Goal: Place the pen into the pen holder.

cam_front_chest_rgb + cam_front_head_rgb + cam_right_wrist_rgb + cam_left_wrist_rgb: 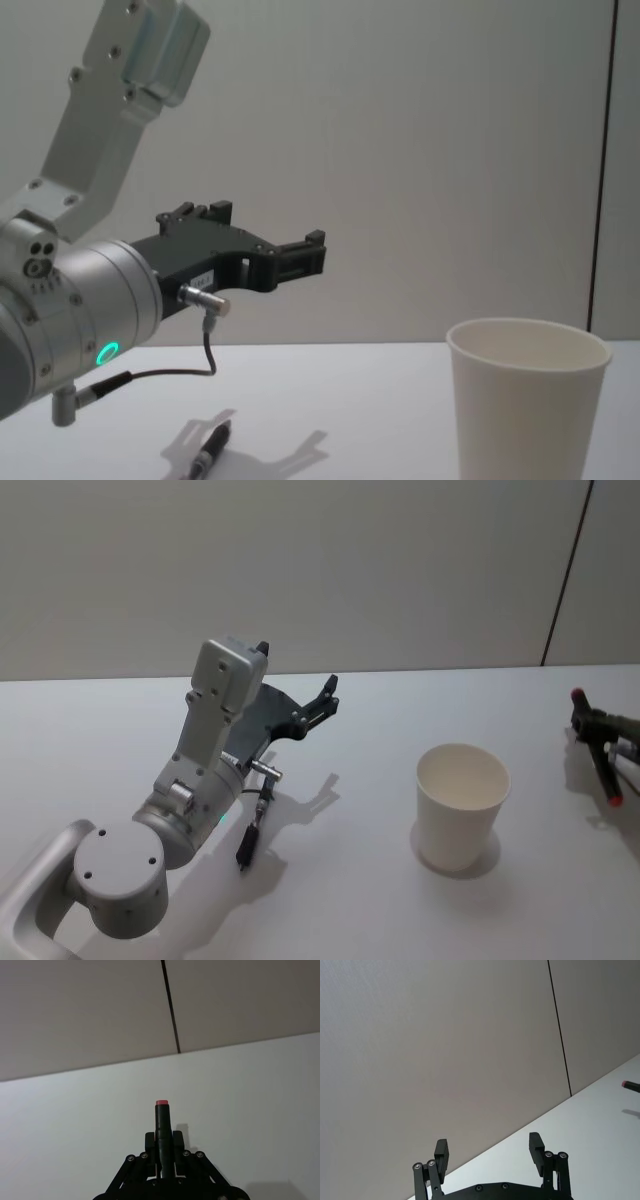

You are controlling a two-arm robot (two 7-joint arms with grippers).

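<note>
The pen (606, 776) is black with red ends. My right gripper (592, 730) is shut on its middle at the table's far right, holding it tilted just above the surface. In the right wrist view the pen (162, 1117) sticks out between the fingers of the right gripper (162, 1141), red end forward. The pen holder (462, 805), an off-white paper cup, stands upright and empty to the left of that gripper, and shows in the chest view (525, 410) too. My left gripper (325, 702) hangs open and empty in the air, left of the cup, with its fingertips (441, 1149) spread.
A short dark pen-like object (247, 845) lies on the white table (360, 900) under the left arm, also in the chest view (205, 455). A cable hangs from the left wrist (208, 345). A plain wall stands behind the table.
</note>
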